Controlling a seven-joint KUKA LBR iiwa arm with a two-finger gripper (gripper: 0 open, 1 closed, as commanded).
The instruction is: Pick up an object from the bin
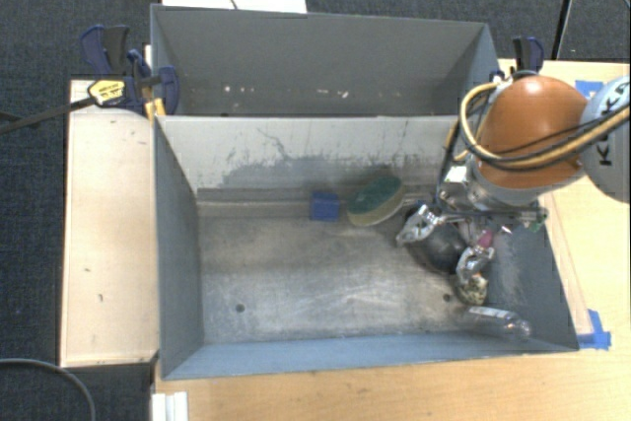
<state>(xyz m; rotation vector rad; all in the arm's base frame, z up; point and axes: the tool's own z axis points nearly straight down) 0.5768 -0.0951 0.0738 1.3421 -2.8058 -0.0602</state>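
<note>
Arm: it comes in from the right, its orange dome-shaped cover [523,128] hanging above the right end of the grey metal bin [296,54], with pale cables [471,118] looped round the dome's left side.

Gripper: the gripper [449,246] is down low in the bin, close to the floor and near the right wall, about midway between the back and front walls.

Grip state: I cannot tell. The metal parts at the tool's tip blur into what lies under them, so there is no saying whether it is spread wide or closed on anything.

Thing under the tool: a dark rounded lump [434,259] sits on the floor right at the tip. Whether metal touches it cannot be made out.

To the left: a round green-topped pad with a pale underside [375,198] lies tilted against the foot of the back wall, just beside the tool's left edge.

Further left: a small blue block [323,205] sits right next to that pad, also along the back wall.

Front right corner: a thin silvery metal piece [498,317] lies flat near the front wall, in front of the tool and apart from the dark rounded lump.

Floor: bare scuffed grey metal across the left half and the middle.
</note>
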